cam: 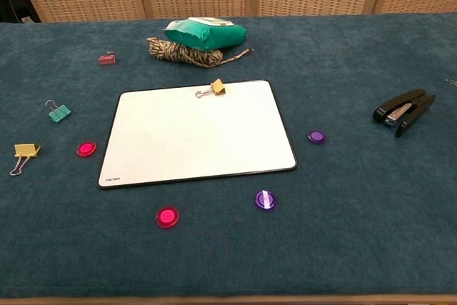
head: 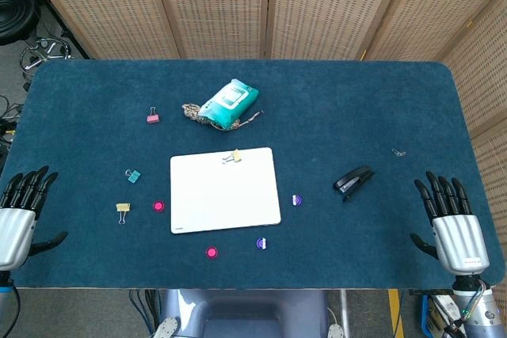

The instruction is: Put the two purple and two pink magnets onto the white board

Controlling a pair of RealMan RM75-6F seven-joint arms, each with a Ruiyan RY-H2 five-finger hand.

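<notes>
Seemingly glossy round magnets (cam: 167, 217) beside white board (cam: 196, 133)

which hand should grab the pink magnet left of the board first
Left. The left hand rests open at the table's left edge, the same side as that pink magnet. The right hand sits far across the white board, nearer the purple magnets.

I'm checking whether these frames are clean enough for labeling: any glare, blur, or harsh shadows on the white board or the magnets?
Head view: even, soft light; the white board reads flat white with no hotspot, and the left hand and right hand look sharp. Chest view: the board stays glare-free, the purple magnet shows a small highlight, shadows are faint, and the stapler is crisp.
</notes>
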